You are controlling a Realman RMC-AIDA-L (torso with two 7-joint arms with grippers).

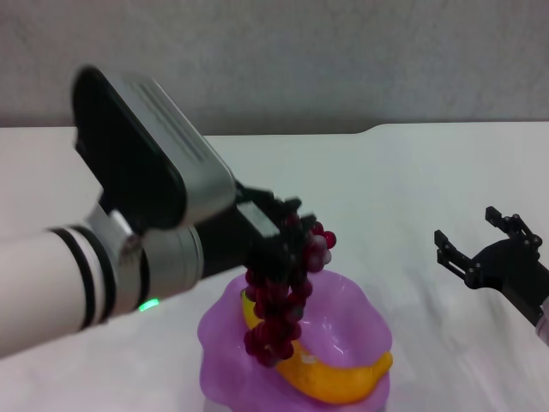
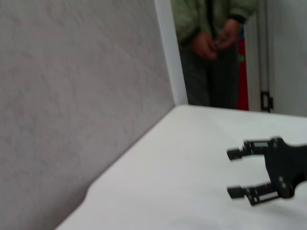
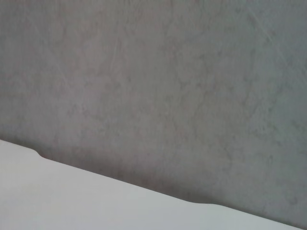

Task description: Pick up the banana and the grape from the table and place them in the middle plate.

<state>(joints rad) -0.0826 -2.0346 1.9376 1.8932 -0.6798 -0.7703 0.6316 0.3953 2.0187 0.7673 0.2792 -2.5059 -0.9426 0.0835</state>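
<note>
The left arm reaches in from the left, wrist raised, its gripper (image 1: 287, 245) apparently closed, though the fingers are mostly hidden. The right gripper (image 1: 476, 240) hangs idle at the right, fingers (image 2: 237, 153) spread apart.

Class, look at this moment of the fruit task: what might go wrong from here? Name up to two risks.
1. The left gripper holds the grape bunch hanging over the middle plate; released off-centre, it may slide over the low wavy rim onto the table.
2. The bunch hangs against the banana already in the plate; lowering further may push it out.
The right gripper hangs open, apart.
</note>
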